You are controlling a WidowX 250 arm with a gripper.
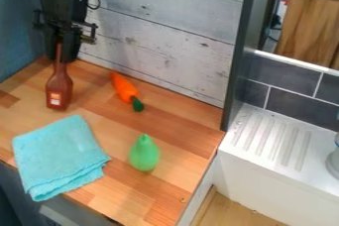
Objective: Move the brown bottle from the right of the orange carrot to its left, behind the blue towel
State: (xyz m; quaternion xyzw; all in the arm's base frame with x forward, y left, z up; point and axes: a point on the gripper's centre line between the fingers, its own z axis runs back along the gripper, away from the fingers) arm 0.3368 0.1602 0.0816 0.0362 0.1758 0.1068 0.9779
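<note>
Fairly bright, diffuse light falls on the light-brown wooden countertop (189, 138) — its shadows soft and faint. The white ribbed plastic drainboard (268, 141) shines palest, while the dark blue-grey cabinet front (17, 195) sits in dimness — below the counter's edge.

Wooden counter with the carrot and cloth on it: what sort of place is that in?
Probably a play or mock kitchen. The wooden counter meets a ridged white draining board backed by dark tiles, and the smooth, plain carrot looks like toy food.
</note>
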